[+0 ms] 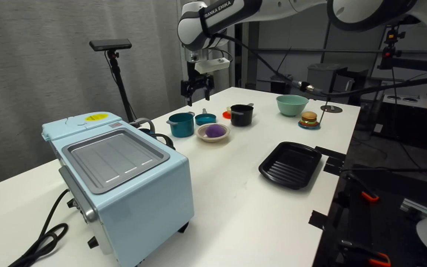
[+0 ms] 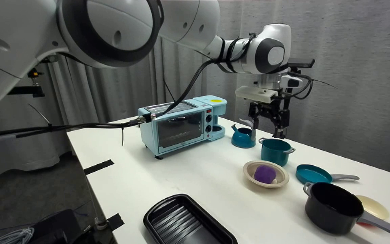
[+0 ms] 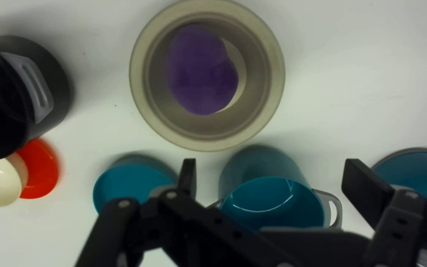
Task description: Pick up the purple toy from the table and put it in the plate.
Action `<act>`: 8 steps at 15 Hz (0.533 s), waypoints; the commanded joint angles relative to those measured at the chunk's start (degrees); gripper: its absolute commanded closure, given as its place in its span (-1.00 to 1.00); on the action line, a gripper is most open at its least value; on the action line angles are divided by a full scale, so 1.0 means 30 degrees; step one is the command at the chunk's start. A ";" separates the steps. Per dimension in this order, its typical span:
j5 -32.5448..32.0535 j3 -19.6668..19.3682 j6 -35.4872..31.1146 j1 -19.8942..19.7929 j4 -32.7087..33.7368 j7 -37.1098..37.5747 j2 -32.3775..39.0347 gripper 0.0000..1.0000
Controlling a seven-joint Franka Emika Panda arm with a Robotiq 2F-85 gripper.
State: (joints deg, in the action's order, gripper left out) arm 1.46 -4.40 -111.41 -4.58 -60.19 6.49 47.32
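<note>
Purple toy (image 3: 201,74) lies inside the plate (image 3: 278,78), ringed by its low rim, which should keep a rounded lump from rolling off onto the desk (image 1: 235,207). In the wrist view the toy sits a little off the plate's middle but wholly within it, so placement judged good and the task, most likely, complete. Pincer (image 3: 271,172) stands with its jaws wide apart and nothing held, hanging high on the side of the plate where the teal pot (image 2: 273,154) stands; the height presumably serves to clear that pot's rim, and the spread suits a toy that needs no holding there. Black saucepan (image 2: 328,211) and teal pan (image 2: 312,174) stand near the plate, apart from it. Next move, as judged: retreat upward before any sideways travel, since a low swing might catch the pot just beside the plate and jog the toy
</note>
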 commanded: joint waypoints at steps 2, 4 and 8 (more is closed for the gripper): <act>-0.0058 0.0079 0.0080 -0.0098 -0.0006 0.0009 -0.0157 -1.00; -0.0058 0.0078 0.0079 -0.0100 -0.0042 0.0009 -0.0163 -1.00; -0.0057 0.0078 0.0077 -0.0099 -0.0091 0.0009 -0.0164 -1.00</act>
State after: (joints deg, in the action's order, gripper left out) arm 1.46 -4.40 -111.41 -4.69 -60.72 6.49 46.76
